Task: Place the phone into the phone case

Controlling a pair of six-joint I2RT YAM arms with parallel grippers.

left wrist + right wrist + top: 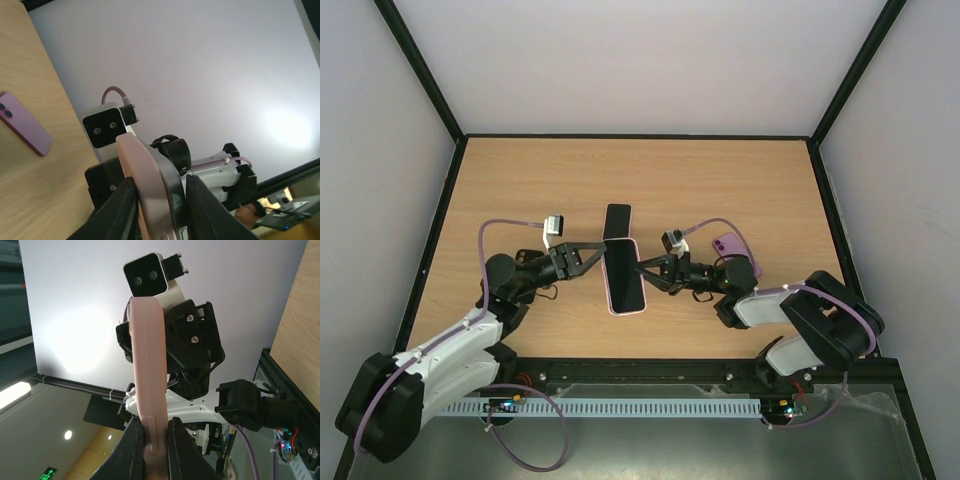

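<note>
Pale wooden table (520,180) and plain white walls (640,60) are enclosing the scene, and a green lit sign (50,472) outside is glowing too small to read. Both pincers are gripping the pink case (625,285), which is facing up with a dark screen showing in it: the left gripper (604,256) is pinching its left edge, and the right gripper (642,270) is clamping its right edge tightly. A black phone (617,220) is lying just beyond the case's far end, and a purple phone (730,244) is lying well to the case's right.

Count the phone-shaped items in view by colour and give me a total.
Pink item: 1
Black item: 1
Purple item: 1
Total: 3
</note>
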